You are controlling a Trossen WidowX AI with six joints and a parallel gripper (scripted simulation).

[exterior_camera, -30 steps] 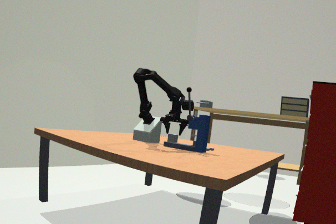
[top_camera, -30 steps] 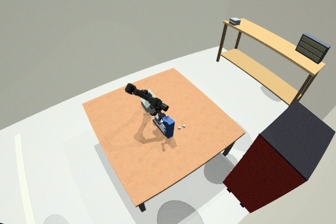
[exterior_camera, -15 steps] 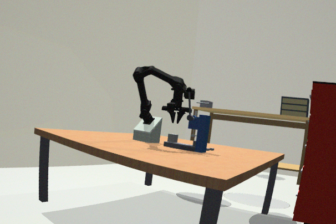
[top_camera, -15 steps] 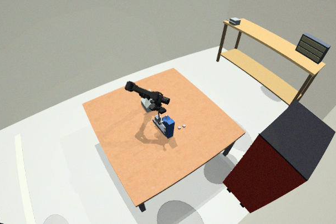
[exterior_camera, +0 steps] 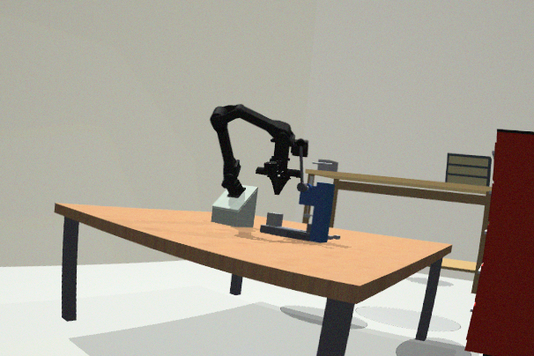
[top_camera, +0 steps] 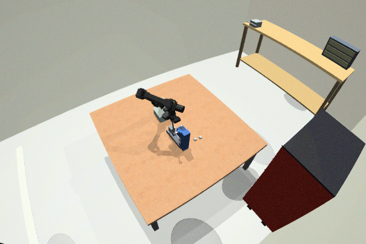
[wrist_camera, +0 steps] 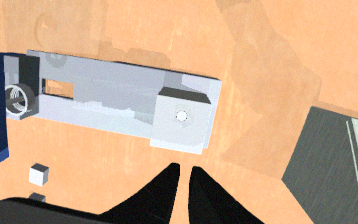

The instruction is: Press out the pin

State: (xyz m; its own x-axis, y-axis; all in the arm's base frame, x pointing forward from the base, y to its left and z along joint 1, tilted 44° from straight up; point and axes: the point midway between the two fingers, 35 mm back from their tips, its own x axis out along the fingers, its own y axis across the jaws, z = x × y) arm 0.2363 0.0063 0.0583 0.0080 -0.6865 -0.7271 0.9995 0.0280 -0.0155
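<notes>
One block [top_camera: 171, 130] [exterior_camera: 275, 219] [wrist_camera: 180, 122], one blue press [top_camera: 185, 139] [exterior_camera: 322, 211] [wrist_camera: 3, 110] and two small pale cubes [top_camera: 197, 138] are seen mid-frame from the top; one red cabinet [top_camera: 290, 187] [exterior_camera: 522, 242] is seen at lower right.

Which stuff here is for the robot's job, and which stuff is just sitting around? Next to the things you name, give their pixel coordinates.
For the job:
- gray block [exterior_camera: 275, 219] [wrist_camera: 176, 131] with its pin [wrist_camera: 181, 116]
- blue press [top_camera: 185, 141] [exterior_camera: 322, 211]
- press bed [exterior_camera: 286, 233] [wrist_camera: 105, 95]
- lever [exterior_camera: 301, 169]
- gripper [exterior_camera: 278, 193] [wrist_camera: 185, 166]

Just around:
- two small white cubes [top_camera: 197, 138]
- red cabinet [top_camera: 290, 187] [exterior_camera: 520, 238]
- shelf bench [top_camera: 302, 45] [exterior_camera: 401, 181]
- drawer box [top_camera: 340, 52] [exterior_camera: 468, 168]
</notes>
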